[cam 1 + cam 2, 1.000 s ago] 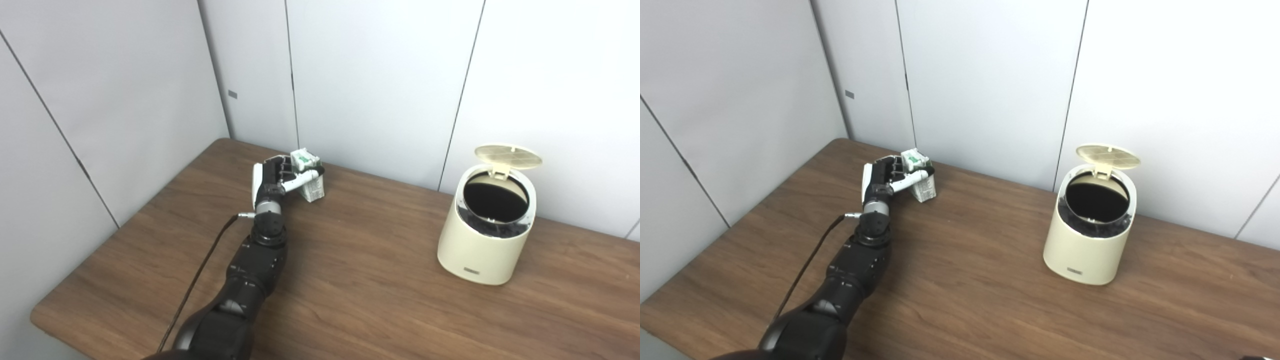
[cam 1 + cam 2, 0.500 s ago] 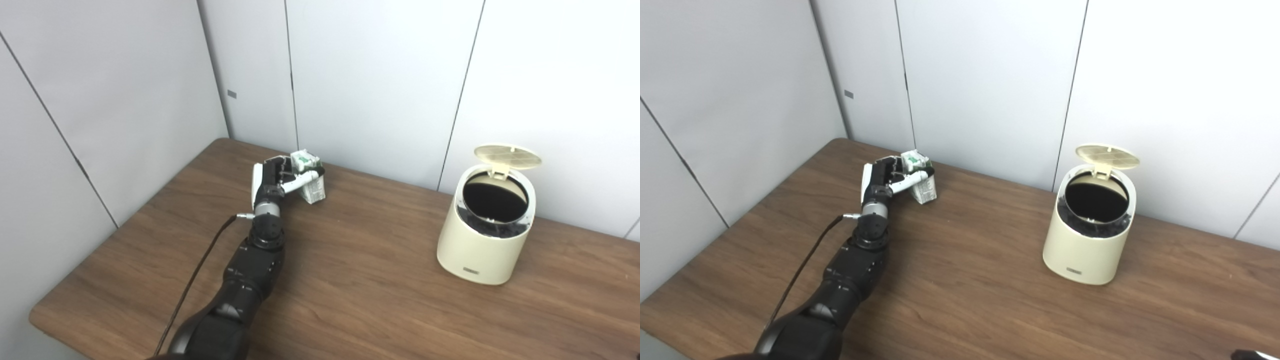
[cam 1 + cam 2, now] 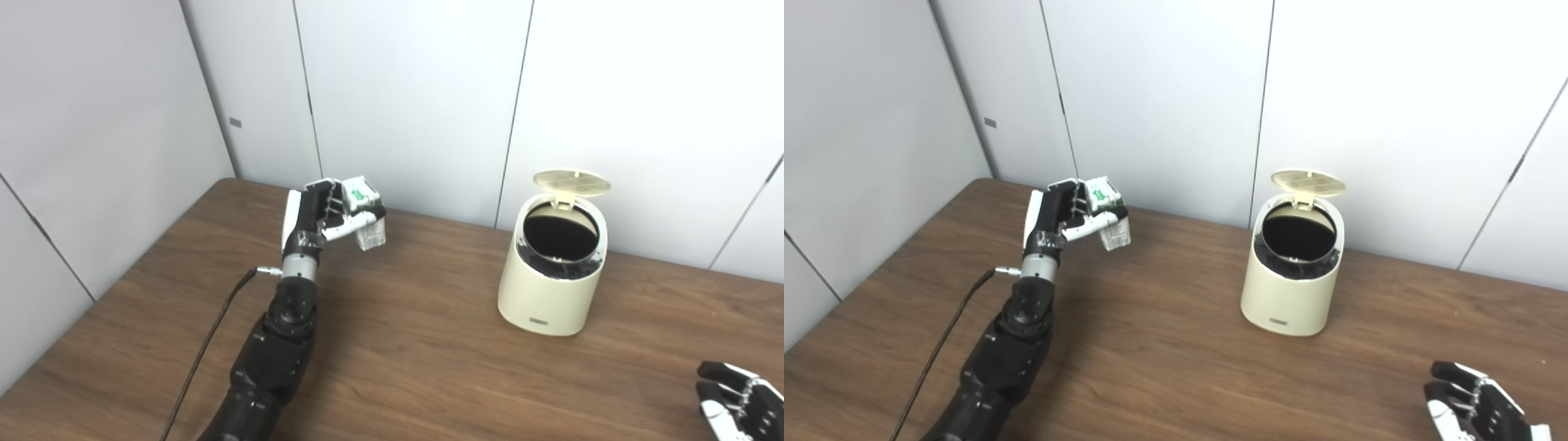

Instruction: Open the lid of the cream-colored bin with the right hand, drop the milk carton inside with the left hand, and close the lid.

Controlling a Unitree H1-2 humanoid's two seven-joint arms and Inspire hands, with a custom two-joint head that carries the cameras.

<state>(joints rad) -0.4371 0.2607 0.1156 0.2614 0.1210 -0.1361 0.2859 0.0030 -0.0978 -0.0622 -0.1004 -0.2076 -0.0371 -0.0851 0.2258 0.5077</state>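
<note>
My left hand is shut on the white and green milk carton and holds it a little above the back left of the table. The cream-colored bin stands well to the right of the carton. Its round lid is tipped up at the back, and the dark inside shows. My right hand rests low at the front right corner, fingers apart and holding nothing, far from the bin.
The brown wooden table ends at white wall panels just behind the carton and the bin. A black cable runs along my left forearm.
The camera has swung to the right, bringing my right hand into view. My left hand has lifted the milk carton off the table. The bin and its raised lid stay as they were.
</note>
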